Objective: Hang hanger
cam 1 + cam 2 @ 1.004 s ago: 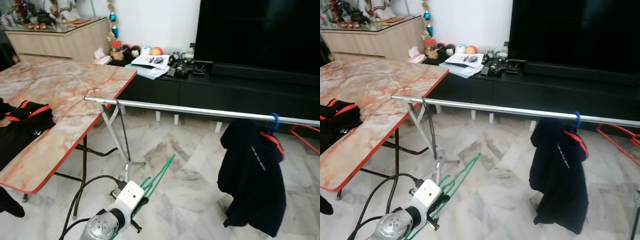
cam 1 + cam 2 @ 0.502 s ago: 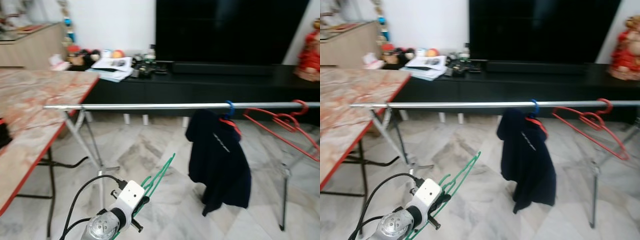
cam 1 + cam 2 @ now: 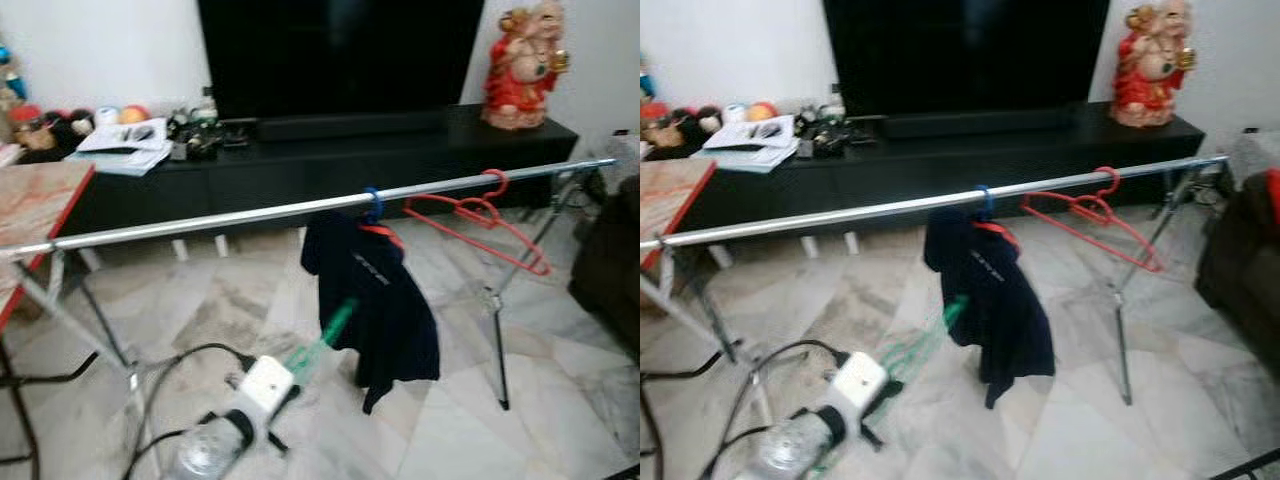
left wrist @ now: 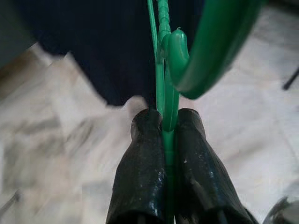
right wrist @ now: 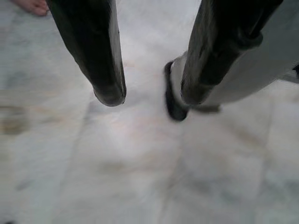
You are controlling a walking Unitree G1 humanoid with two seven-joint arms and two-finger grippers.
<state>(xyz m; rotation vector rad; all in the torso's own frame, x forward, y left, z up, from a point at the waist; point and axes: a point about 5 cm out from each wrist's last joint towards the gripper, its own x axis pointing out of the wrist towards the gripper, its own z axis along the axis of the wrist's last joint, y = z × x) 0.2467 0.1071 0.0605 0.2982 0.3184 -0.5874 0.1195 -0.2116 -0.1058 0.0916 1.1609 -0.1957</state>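
Green hanger (image 4: 161, 70), navy garment (image 3: 375, 305), red hanger (image 3: 470, 215), silver rail (image 3: 220, 215)

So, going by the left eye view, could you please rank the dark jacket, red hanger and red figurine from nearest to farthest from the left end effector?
1. Dark jacket, hanging mid-rail, just beyond the left end effector.
2. Red hanger, farther right on the rail.
3. Red figurine, on the TV cabinet at the back right.

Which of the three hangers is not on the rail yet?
The green hanger, clamped in the left pincer below the rail. The blue hanger carries a dark garment and the red hanger hangs bare.
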